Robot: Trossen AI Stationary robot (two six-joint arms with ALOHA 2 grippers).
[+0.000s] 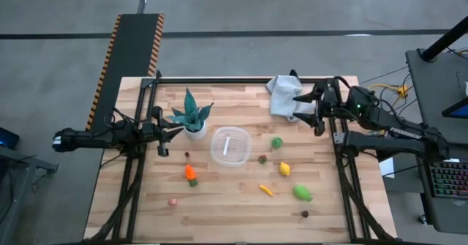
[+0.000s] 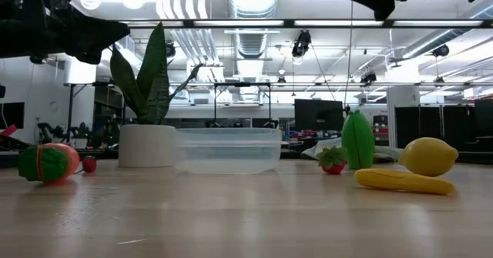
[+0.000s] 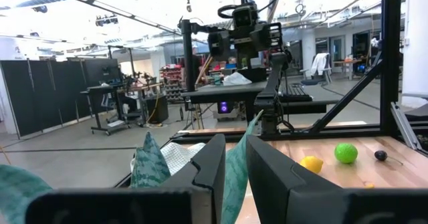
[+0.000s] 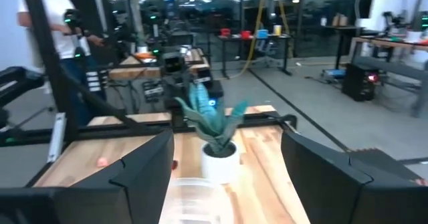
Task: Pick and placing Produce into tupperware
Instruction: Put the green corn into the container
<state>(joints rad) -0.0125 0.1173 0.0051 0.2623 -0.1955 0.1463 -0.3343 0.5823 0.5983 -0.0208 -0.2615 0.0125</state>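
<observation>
The clear tupperware [image 1: 231, 146] [image 2: 227, 150] stands on its base mid-table, holding nothing. Produce lies around it on the wood: an orange piece [image 1: 190, 173] [image 2: 48, 163], a pink one [image 1: 172, 201], a round green one [image 1: 276, 142], a lemon [image 1: 284, 169] [image 2: 428, 156], a yellow-orange stick [image 1: 266, 190] [image 2: 402, 181], a green piece [image 1: 302, 193] and dark brown bits [image 1: 262, 159]. My left gripper [image 1: 165, 135] [image 3: 235, 167] hovers left of the teal plant, fingers almost together. My right gripper [image 1: 307, 107] [image 4: 227, 177] hovers open by the pale cloth, at the table's far right.
The spiky teal plant in its white pot [image 1: 191, 119] [image 2: 148, 145] stands just left of the tub, close to my left gripper. A pale grey cloth [image 1: 282, 96] lies at the far edge under the right arm. Black frame rails [image 1: 248, 79] border the table.
</observation>
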